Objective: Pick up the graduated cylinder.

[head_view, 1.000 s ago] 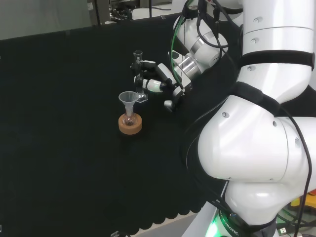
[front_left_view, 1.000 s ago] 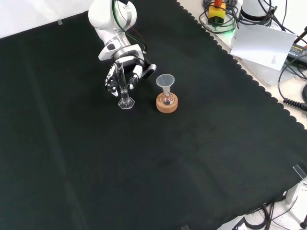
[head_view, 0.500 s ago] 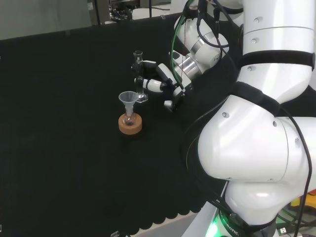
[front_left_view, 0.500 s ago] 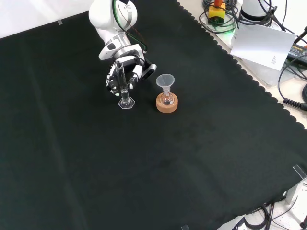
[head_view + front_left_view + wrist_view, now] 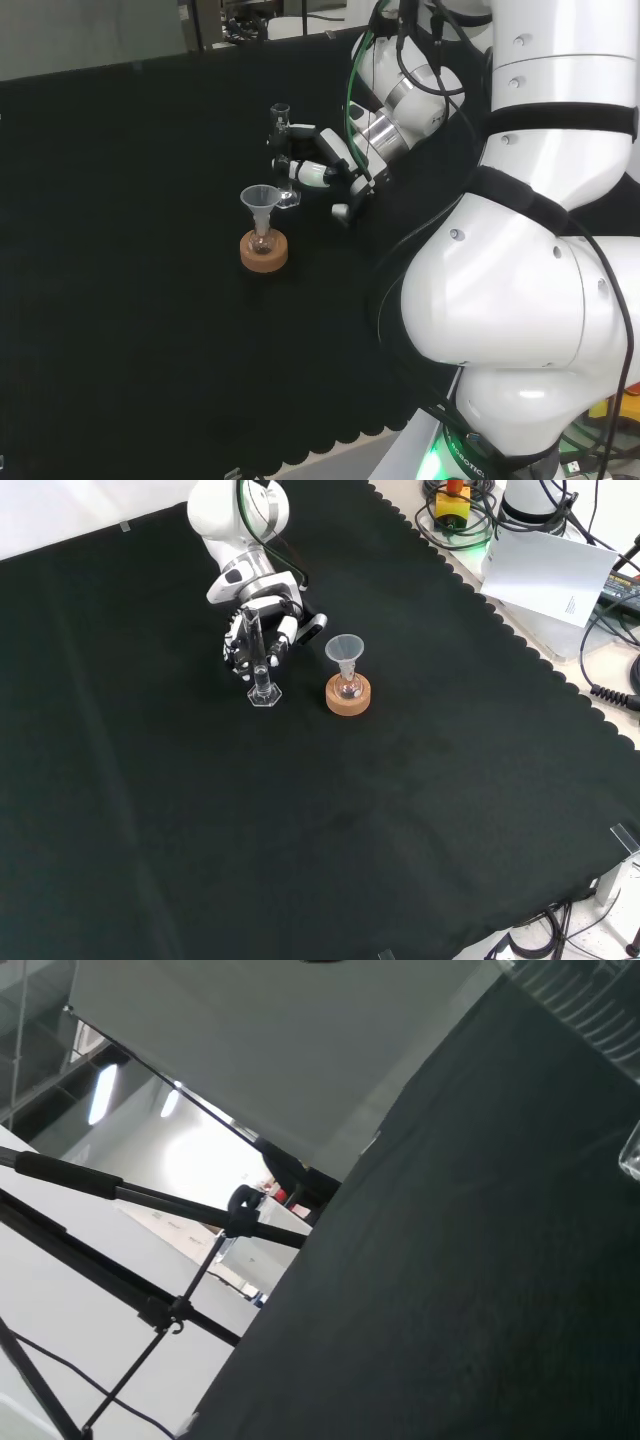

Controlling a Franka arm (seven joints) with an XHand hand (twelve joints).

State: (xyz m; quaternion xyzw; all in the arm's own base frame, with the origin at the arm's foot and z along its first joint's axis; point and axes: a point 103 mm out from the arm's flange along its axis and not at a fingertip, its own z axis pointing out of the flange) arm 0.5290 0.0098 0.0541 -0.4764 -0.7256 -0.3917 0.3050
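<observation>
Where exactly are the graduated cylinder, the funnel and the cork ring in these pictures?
graduated cylinder (image 5: pixel 263 694): front view, on its clear foot at the cloth.
funnel (image 5: pixel 345 648): front view, on its wide cone.
cork ring (image 5: pixel 264 255): head view, on its brown outer wall.

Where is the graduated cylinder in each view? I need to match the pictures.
Head view: the cylinder stands upright at upper centre, the hand curled round it from the right.
Front view: the cylinder stands upper left of centre, against the hand that comes from above.
Wrist view: I cannot tell; clear ribbed glass shows at a corner.
Shared landmark: the cork ring with the funnel-topped flask, beside the cylinder.
</observation>
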